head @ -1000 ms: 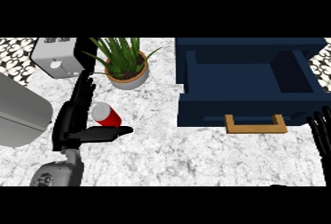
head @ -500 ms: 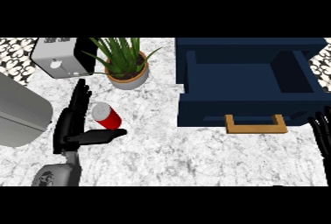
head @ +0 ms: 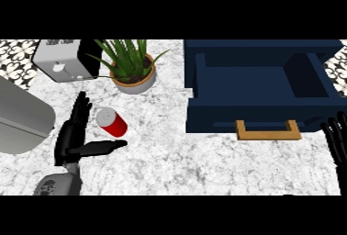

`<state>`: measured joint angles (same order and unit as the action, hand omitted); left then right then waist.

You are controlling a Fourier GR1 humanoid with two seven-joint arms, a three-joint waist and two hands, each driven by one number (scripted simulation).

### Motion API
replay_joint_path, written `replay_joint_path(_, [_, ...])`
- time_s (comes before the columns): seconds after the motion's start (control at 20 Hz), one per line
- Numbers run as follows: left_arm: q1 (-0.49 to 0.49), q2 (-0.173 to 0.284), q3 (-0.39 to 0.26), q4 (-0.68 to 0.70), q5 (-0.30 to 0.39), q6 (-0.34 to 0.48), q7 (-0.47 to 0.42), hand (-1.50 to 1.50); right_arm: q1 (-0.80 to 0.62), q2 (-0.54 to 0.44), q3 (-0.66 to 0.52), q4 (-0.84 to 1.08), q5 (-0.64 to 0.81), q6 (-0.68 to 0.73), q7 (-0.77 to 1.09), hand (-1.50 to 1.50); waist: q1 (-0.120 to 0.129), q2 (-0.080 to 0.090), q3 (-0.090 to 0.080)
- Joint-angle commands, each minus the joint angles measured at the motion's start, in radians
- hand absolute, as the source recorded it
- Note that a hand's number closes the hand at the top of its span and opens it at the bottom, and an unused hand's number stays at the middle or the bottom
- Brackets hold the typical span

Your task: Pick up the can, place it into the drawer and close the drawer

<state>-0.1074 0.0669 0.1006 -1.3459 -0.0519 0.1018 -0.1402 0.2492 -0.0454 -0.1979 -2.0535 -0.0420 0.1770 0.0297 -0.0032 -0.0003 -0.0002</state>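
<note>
While my left hand (head: 73, 135) lies spread wide on the counter (head: 176, 156), fingers straight and thumb stuck out, the red can (head: 112, 122) sits in the gap between them, just below the potted plant (head: 132, 69). Well right of the can I see the blue drawer (head: 261, 92) standing open, and my right hand (head: 336, 137) rests beside it with fingers straight.

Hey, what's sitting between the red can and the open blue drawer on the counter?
Nothing: in the head view, only bare marbled counter lies between the red cylindrical can and the open dark blue drawer with its wooden handle.
</note>
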Motion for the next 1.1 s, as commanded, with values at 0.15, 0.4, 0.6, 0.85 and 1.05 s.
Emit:
replay_joint_path(0.15, [-0.014, 0.038, 0.029, 0.053, 0.03, -0.038, -0.018, -1.5, -0.012, -0.016, -0.061, 0.051, -0.037, 0.034, -0.028, -1.5, 0.001, 0.0, 0.0])
replay_joint_path(0.4, [-0.052, 0.013, 0.039, 0.236, 0.012, -0.013, -0.154, -1.5, 0.036, 0.043, 0.059, -0.069, 0.047, -0.026, 0.007, -1.5, -0.002, 0.0, 0.0])
replay_joint_path(0.6, [-0.09, 0.052, 0.093, 0.392, 0.046, -0.053, -0.245, -1.5, -0.017, 0.008, -0.011, -0.047, -0.004, 0.005, 0.058, -1.5, -0.004, 0.001, 0.0])
replay_joint_path(0.85, [-0.087, 0.032, 0.083, 0.341, 0.061, -0.019, -0.173, -1.5, -0.005, 0.044, 0.037, -0.078, 0.052, -0.044, 0.05, -1.5, 0.0, 0.0, 0.0])
replay_joint_path(1.05, [-0.132, 0.051, 0.112, 0.555, 0.067, -0.064, -0.356, -1.5, 0.033, 0.008, -0.039, -0.08, -0.038, 0.036, 0.048, -1.5, -0.005, 0.001, 0.0])
